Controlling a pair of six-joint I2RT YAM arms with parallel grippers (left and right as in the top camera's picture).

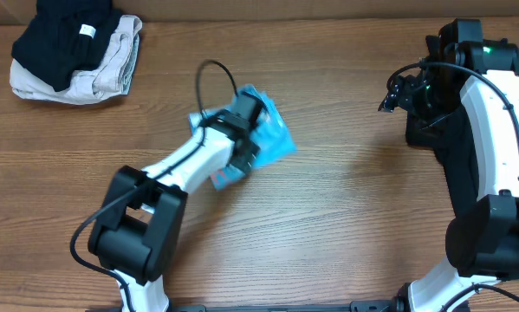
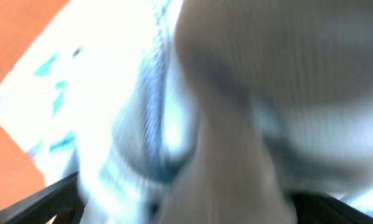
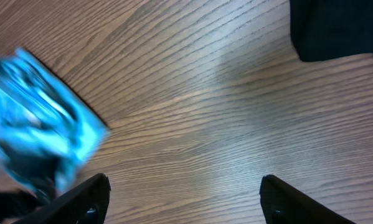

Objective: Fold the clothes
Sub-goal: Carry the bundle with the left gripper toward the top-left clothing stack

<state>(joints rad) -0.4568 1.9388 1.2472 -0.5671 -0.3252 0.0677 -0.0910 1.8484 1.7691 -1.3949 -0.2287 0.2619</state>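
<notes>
- Light-blue shiny plastic bag (image 1: 275,132): a small squarish packet mid-table, a bit left of centre and toward the far side. One corner pokes out right of the arm. We read it as folded, or nearly.
- L arm's black two-finger gripper (image 1: 249,126): sits right on top of that packet. In its wrist view the jaws stand spread wide at the frame edges, w/ pale plastic blurred up against the lens. Released, we judge, so pressing rather than pinching. Whether any plastic is caught we can't tell.
- Why there: prob. to keep the fold flat, or to get a hold for shifting the packet.
- Pile of folded black and beige garments (image 1: 73,52): far-left corner, well apart from the bag. Looks like the "done" stack.
- R arm's gripper (image 3: 186,200): jaws apart, nothing btw them, only wood below. It hangs over the right side, well clear of the bag. Parked out of the way, we think.
- Brown wood-grain tabletop (image 1: 346,217): carries it all.
- Dark mass (image 3: 335,25), far right in the R wrist view: garment or arm base, can't tell.
</notes>
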